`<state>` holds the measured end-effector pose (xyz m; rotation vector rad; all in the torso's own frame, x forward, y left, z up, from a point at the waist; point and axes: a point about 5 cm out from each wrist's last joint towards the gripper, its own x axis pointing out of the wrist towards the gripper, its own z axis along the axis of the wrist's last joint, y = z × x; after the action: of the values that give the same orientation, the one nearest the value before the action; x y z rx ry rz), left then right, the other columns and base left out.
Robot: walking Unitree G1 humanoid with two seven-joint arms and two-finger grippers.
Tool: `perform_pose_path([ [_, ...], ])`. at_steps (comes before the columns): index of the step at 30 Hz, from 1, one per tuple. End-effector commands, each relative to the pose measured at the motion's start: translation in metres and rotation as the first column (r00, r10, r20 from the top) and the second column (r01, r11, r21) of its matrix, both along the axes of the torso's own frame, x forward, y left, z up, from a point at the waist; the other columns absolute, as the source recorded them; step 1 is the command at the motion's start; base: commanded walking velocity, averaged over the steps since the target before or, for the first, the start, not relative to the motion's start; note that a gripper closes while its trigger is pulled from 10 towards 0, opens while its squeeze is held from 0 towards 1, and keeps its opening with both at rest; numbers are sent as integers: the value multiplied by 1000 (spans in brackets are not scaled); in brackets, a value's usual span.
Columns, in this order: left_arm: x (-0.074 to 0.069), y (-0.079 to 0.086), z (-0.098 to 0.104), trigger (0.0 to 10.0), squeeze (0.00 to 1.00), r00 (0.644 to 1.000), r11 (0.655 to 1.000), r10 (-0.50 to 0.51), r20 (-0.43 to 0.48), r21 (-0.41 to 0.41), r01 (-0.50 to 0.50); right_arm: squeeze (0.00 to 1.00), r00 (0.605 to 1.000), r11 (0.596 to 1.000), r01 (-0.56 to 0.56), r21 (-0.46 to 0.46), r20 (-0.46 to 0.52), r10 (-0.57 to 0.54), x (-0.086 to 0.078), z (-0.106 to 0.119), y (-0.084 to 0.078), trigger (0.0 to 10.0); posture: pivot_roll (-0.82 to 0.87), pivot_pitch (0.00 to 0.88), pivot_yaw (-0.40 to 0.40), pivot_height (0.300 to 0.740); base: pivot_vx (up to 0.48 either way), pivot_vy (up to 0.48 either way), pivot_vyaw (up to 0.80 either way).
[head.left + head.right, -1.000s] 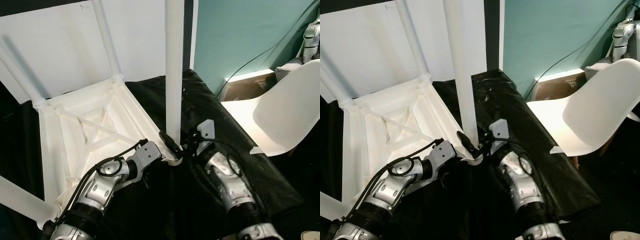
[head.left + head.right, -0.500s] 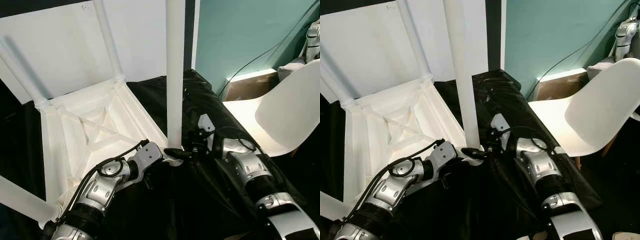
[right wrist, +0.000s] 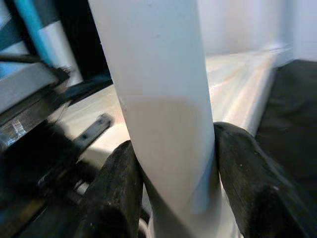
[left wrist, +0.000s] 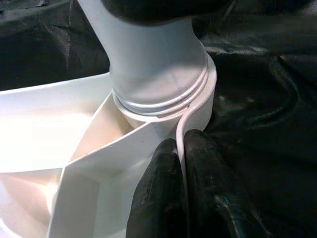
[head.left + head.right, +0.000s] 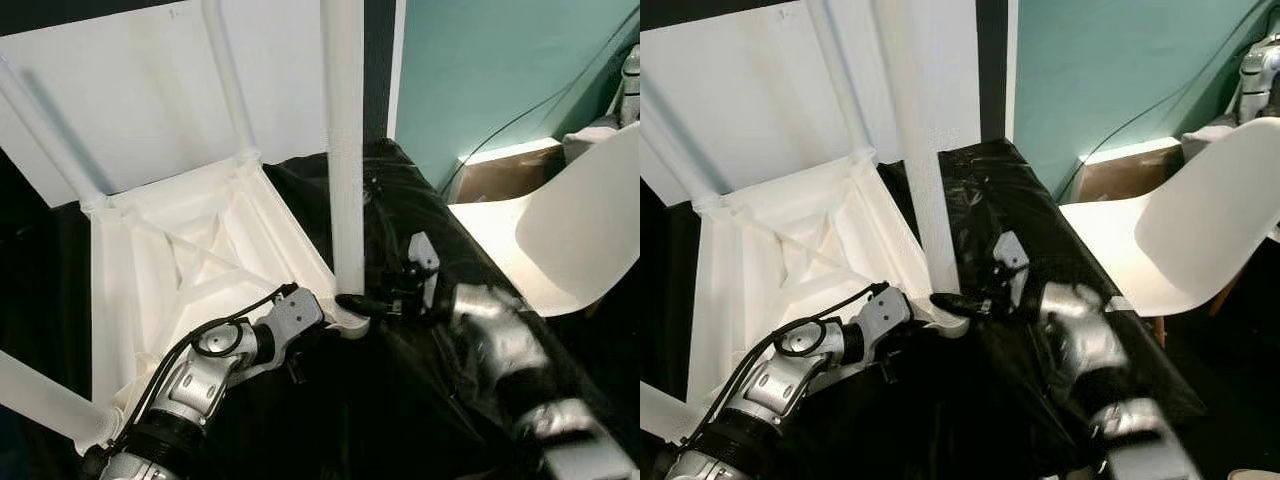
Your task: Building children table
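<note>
Left gripper [image 4: 181,183] pinches the thin rim at the near corner of the upturned, ribbed white plastic tabletop [image 5: 190,260] on glossy black sheeting [image 5: 400,200]; right gripper [image 3: 173,183] clasps the smooth cylindrical leg [image 5: 345,150] threaded into that corner's socket.

Two silver arms of rounded metal segments, ringed with ribbed black bands at the joints. On the left arm [image 5: 205,365], a black cable looping from the forearm over a round dark joint cap to a boxy pale-grey wrist block; on the right arm [image 5: 495,345], blurred, glossy silver casing and a flat grey wrist plate. Left gripper [image 4: 181,191] with two long, matte black fingers, rounded at the tips; right gripper [image 3: 168,198] with thick, scuffed black fingers [image 3: 119,191].
</note>
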<state>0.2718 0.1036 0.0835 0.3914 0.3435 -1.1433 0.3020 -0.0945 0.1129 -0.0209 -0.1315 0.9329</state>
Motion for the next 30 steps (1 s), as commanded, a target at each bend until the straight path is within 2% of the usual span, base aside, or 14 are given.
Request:
perform_pose_path([
  [1, -39, -5, -57, 10000, 0, 959, 999, -20, -283, 28, 29, 0, 990, 990, 133, 48, 29, -135, 9, 11, -5, 0, 67, 0, -23, 740, 0, 0, 0],
  [3, -40, -6, -57, 10000, 0, 959, 999, -21, -283, 25, 29, 0, 944, 940, 314, 135, 59, -324, 5, 14, -11, 0, 64, 0, -14, 740, 0, 0, 0],
  [6, -42, -4, -58, 10000, 0, 956, 999, -31, -291, 30, 42, 0, 904, 899, 409, 156, 68, -423, 1, 15, -15, 0, 52, 0, 1, 740, 0, 0, 0],
  [11, -41, -3, -57, 10000, 0, 955, 998, -40, -292, 36, 52, 0, 885, 883, 448, 141, 64, -460, 0, 13, -14, 0, 49, 0, 6, 740, 0, 0, 0],
  [12, -40, -4, -56, 10000, 0, 956, 998, -42, -291, 36, 55, 0, 902, 900, 418, 125, 62, -427, -2, 12, -10, 1804, 46, 0, 8, 740, 0, 0, 0],
  [13, -40, -4, -56, 10000, 0, 956, 998, -44, -289, 36, 57, 451, 915, 913, 392, 114, 59, -400, -4, 10, -5, 7608, 46, 0, 8, 740, 0, 0, 0],
  [15, -39, -4, -55, 10000, 0, 956, 998, -45, -289, 36, 58, 451, 923, 921, 374, 107, 59, -381, -5, 9, -2, 7608, 46, 0, 8, 740, 0, 0, 0],
  [16, -39, -4, -55, 10000, 0, 956, 998, -46, -289, 35, 59, 1000, 947, 942, 317, 107, 27, -321, -5, 7, 3, 10000, 45, 0, 7, 740, 0, 0, 0],
  [21, -40, -5, -56, 10000, 0, 956, 998, -47, -289, 36, 59, 1000, 991, 991, 128, 43, -35, -127, -7, 0, 15, 10000, 44, 0, 6, 740, 0, 0, 0],
  [22, -40, -5, -57, 10000, 0, 957, 998, -45, -288, 36, 58, 55, 993, 995, 104, 7, -51, -104, -4, -2, 14, 10000, 50, 0, 0, 740, 0, 0, 0],
  [23, -40, -5, -56, 10000, 0, 957, 998, -41, -287, 36, 53, 0, 995, 997, 77, -21, -59, -78, 0, -2, 11, 10000, 50, 0, 0, 740, 0, 0, 0],
  [27, -40, -5, -56, 10000, 0, 958, 998, -37, -285, 35, 49, 0, 998, 998, 34, -62, -55, -37, 6, 0, 7, 10000, 54, 0, -3, 740, 0, 0, 0],
  [29, -40, -5, -57, 10000, 0, 958, 998, -36, -286, 35, 48, 0, 998, 995, -35, -96, -49, 31, 8, 2, 6, 10000, 55, 0, -3, 740, 0, 0, 0],
  [30, -40, -5, -57, 10000, 0, 958, 998, -34, -286, 35, 46, 0, 986, 973, -165, -164, -51, 158, 9, 5, 3, 10000, 56, 0, -6, 740, 0, 0, 0],
])
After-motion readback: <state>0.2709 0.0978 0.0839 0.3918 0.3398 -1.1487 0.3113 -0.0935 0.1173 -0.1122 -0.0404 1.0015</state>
